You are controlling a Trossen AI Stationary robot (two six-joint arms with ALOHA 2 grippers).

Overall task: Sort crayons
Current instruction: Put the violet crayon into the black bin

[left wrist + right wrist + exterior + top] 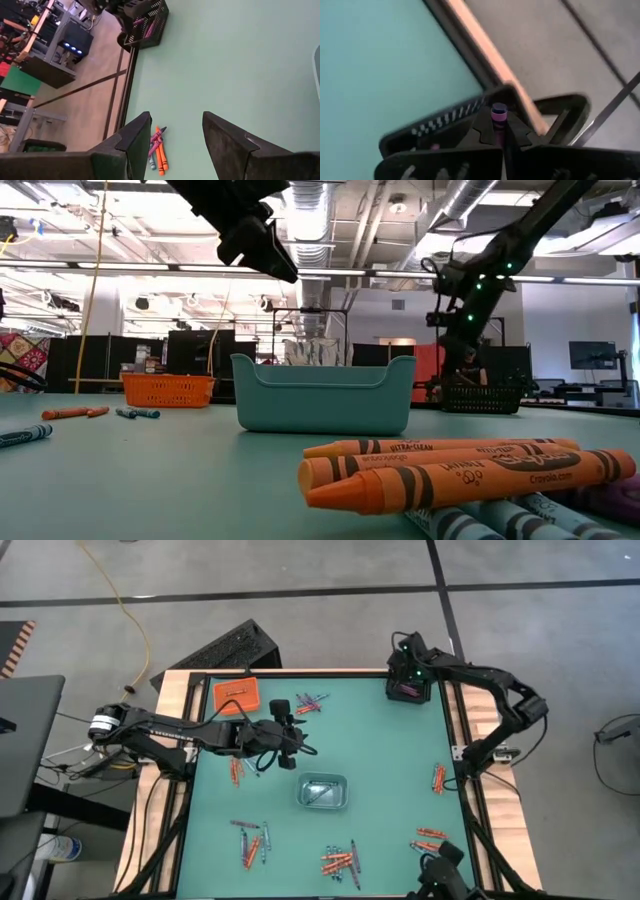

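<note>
Crayons lie in loose groups on the green table: one far by the orange tray (310,703), one at the left (237,768), others along the near edge (340,860) and at the right (438,777). My left gripper (300,735) hangs open above the table's middle left; in its wrist view (175,145) a few crayons (158,150) lie on the table below it. My right gripper (408,688) is at the far right corner over the black tray (445,127), shut on a purple crayon (499,114). My right gripper pinches the purple crayon between its two fingers, and the crayon's flat end (499,108) sticks out past the fingertips. The crayon lies along the fingers, which slant down from above. It is lifted clear, over the black tray's rim.
An orange tray (236,693) stands at the far left and a teal tray (323,791) in the table's middle. In the low view several orange crayons (450,470) lie close to the near edge. A black frame runs round the green table top.
</note>
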